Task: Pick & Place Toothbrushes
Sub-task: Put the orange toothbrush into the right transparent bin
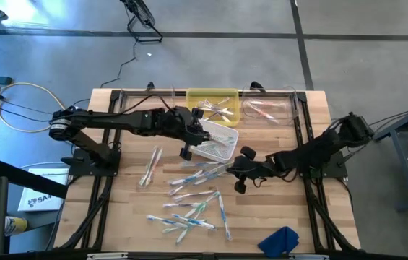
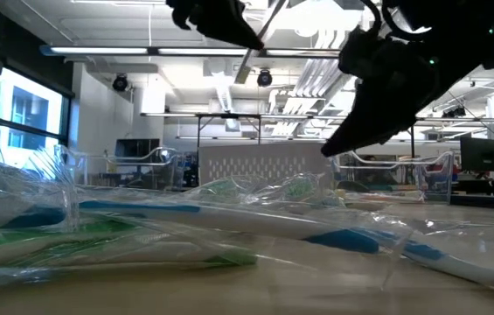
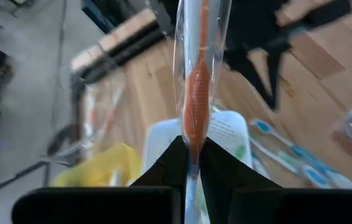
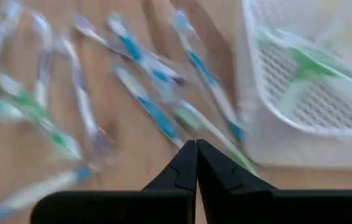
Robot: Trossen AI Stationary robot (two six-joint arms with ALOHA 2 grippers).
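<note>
You're early to midway through the sort: most of the wrapped toothbrushes (image 1: 193, 195) are loose on the wooden table (image 1: 124, 217), spread from its centre toward 6 o'clock, with one pair off toward 9 o'clock. A few already sit in the containers at 12 o'clock: some in the yellow tray (image 1: 214, 102), some reddish ones in the clear tray (image 1: 268, 108), and green-accented ones in the white basket (image 1: 216, 141). Your left gripper (image 3: 191, 165) is clamped on an orange-handled toothbrush (image 3: 195, 106) in its wrapper, held above the white basket, so that one is not yet placed. Your right gripper (image 4: 195, 163) has its fingers together and empty, low over the pile just right of centre, beside the basket. The blue cloth (image 1: 281, 240) lies at 5 o'clock.
</note>
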